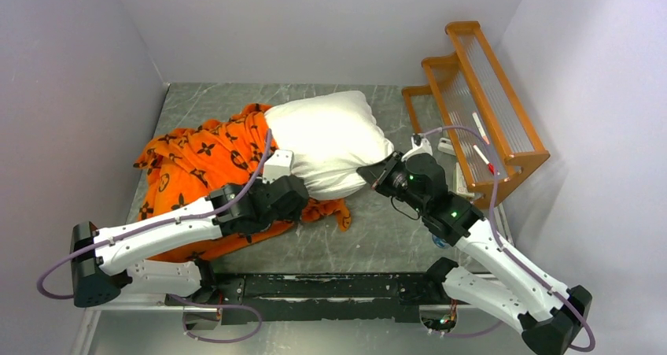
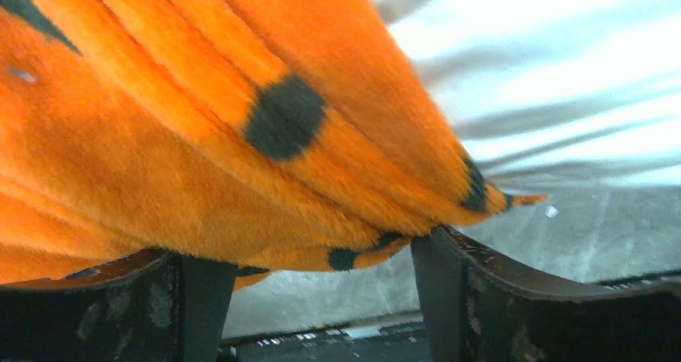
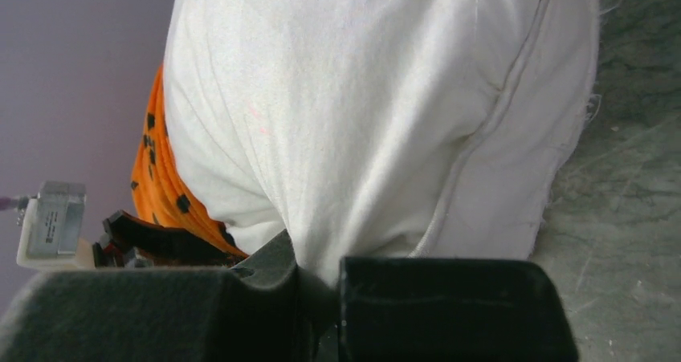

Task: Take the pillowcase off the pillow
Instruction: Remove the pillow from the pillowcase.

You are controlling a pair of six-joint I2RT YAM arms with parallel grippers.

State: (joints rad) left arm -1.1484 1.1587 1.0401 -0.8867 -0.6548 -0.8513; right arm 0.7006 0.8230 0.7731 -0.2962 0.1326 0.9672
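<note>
The grey marbled table carries the bundle across its far and near halves, long axis running left to right. The plush orange pillowcase, printed with dark motifs, is bunched toward the left edge. The plump white pillow bulges bare toward the right edge. Left gripper: fingers apart, orange folds draped between them. Right gripper: clamped on the pillow's seamed near-right corner.

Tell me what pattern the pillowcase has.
Pillowcase: orange with dark motifs, best in the top view.
</note>
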